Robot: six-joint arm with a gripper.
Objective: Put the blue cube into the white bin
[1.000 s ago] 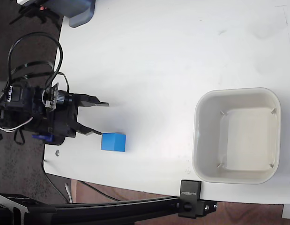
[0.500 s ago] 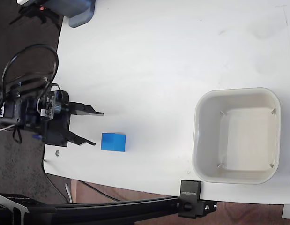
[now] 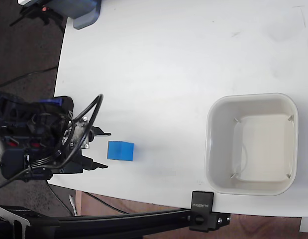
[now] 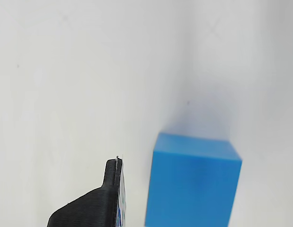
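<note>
The blue cube (image 3: 120, 151) sits on the white table near its lower left edge in the fixed view. My gripper (image 3: 107, 150) is open just left of it. One fingertip is level with the cube's upper side and the other with its lower side, and neither touches it. In the wrist view the cube (image 4: 193, 187) fills the lower middle, with one black finger (image 4: 96, 205) to its left and a gap between them. The white bin (image 3: 209, 149) stands empty at the right, far from the cube.
A blue-grey rounded object (image 3: 85, 11) lies at the table's top left corner. A black clamp (image 3: 202, 209) on a dark bar grips the table's lower edge below the bin. Black cables (image 3: 89, 112) loop over the arm at the left edge.
The gripper has shifted downward in the fixed view, so its open gap now lines up with the cube. The arm body has turned. Cube and bin have not moved.
</note>
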